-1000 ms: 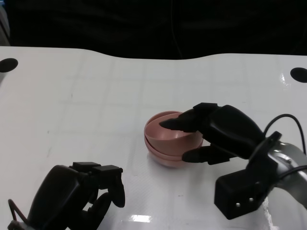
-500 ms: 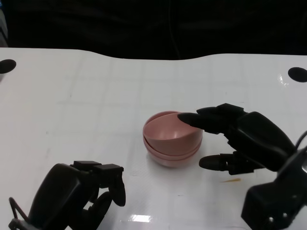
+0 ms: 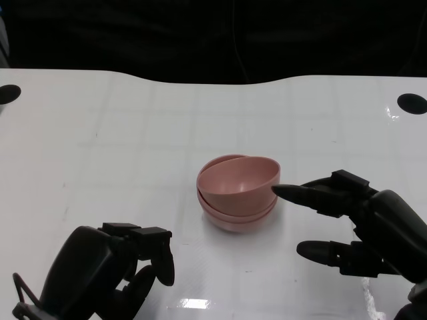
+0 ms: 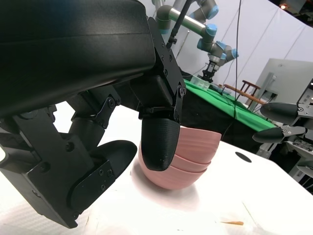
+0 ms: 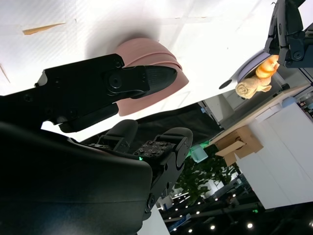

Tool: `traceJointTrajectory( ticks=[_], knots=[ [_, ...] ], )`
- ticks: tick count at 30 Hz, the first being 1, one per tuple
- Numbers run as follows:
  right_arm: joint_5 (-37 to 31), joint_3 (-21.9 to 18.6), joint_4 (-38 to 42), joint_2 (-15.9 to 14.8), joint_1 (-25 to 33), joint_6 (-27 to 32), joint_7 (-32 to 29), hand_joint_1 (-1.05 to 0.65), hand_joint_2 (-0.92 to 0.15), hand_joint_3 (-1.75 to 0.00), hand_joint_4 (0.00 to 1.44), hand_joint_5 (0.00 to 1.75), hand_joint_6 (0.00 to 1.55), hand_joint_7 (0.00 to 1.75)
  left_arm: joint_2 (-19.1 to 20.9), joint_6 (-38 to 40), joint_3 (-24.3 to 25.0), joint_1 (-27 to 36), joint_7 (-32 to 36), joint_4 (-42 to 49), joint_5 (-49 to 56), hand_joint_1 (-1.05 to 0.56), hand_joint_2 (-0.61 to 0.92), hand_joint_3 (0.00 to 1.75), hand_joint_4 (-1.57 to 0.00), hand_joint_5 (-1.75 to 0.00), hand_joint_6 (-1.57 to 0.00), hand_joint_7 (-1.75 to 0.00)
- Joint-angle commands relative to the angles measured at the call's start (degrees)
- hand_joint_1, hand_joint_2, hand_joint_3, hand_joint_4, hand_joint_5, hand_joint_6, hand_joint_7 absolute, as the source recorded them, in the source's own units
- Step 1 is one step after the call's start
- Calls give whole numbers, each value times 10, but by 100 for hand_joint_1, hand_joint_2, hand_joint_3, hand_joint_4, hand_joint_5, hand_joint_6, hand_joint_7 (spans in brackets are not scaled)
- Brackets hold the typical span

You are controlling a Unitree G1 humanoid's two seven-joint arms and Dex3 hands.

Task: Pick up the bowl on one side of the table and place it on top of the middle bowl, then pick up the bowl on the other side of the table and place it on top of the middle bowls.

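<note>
Right hand [image 3: 357,230]: fingers spread, empty, just beside bowls [image 3: 237,193] stacked mid-worktop [image 3: 133,133]. Left hand [image 3: 110,273]: curled, empty. Stack appears complete, top bowl tilted; you need only withdraw, judging so.

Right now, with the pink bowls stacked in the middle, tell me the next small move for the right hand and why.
Probably draw the right hand back toward the robot's side and rest it. It holds nothing, its fingers are spread just clear of the stack of pink bowls, and the left wrist view shows three nested. The top bowl sits tilted, so pulling straight away avoids nudging it. The left hand rests apart.
</note>
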Motion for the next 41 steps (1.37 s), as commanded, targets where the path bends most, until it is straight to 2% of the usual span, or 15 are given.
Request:
traceJointTrajectory(
  ticks=[1, 2, 3, 4, 6, 7, 8, 12, 13, 17, 22, 33, 41],
  knots=[
    [49, -20, 27, 8, 38, -81, -22, -11, -89, -20, 62, 96, 83, 28, 8, -5, 4, 0, 1, 5, -1, -5, 16, 159, -97, -161, -91, -137],
    [57, -23, 34, 10, 44, -98, -23, -6, -85, -25, 69, 99, 89, 32, 9, -5, 5, 0, 0, 5, -2, -5, 16, 159, -97, -161, -91, -137],
    [61, -24, 43, 15, 44, -110, -24, -3, -76, -42, 73, 100, 92, 34, 10, -6, 5, 0, 0, 6, -3, -6, 16, 159, -97, -161, -91, -137],
    [64, -26, 51, 18, 44, -121, -24, 3, -58, -77, 79, 105, 97, 41, 10, -6, 6, 0, 0, 6, -3, -6, 16, 159, -97, -161, -91, -137],
    [57, -30, 76, 27, 39, -145, -34, 9, -41, -108, 88, 113, 105, 52, 12, -10, 7, 1, 1, 9, -4, -5, 16, 159, -97, -160, -91, -136],
    [54, -31, 92, 30, 36, -154, -37, 11, -36, -119, 91, 117, 107, 58, 13, -10, 8, 2, 0, 10, -6, -5, 16, 159, -97, -160, -91, -136],
    [52, -32, 104, 32, 34, -161, -39, 16, -28, -134, 95, 129, 108, 73, 14, -10, 8, 2, 0, 11, -7, -5, 16, 159, -97, -160, -91, -136],
    [41, -36, 149, 36, 19, -181, -42, 21, -18, -157, 98, 152, 102, 106, 13, -3, 9, 5, -15, 8, -22, -7, 17, 160, -97, -159, -92, -135],
    [35, -37, 157, 37, 16, -181, -43, 19, -16, -160, 97, 160, 99, 115, 13, -2, 9, 6, -17, 9, -26, -7, 17, 159, -96, -160, -91, -135],
    [29, -39, 175, 41, 5, -184, -45, 18, -12, -164, 95, 172, 94, 132, 13, -3, 11, 5, -23, 11, -34, -7, 18, 157, -94, -162, -90, -136],
    [28, -39, 185, 43, -2, -189, -45, 19, -11, -167, 94, 175, 90, 139, 10, 4, 11, 6, -35, 11, -48, -8, 19, 157, -92, -165, -88, -139],
    [37, -33, 201, 42, -15, -203, -32, 17, -10, -166, 93, 174, 89, 141, 2, -10, 9, 1, -70, 36, -127, -6, 20, 159, -90, -167, -88, -143],
    [37, -31, 206, 41, -17, -215, -25, 17, -14, -162, 93, 170, 89, 136, 0, -33, 11, -3, -90, 58, -158, -1, 21, 157, -91, -164, -89, -138]
  ],
)
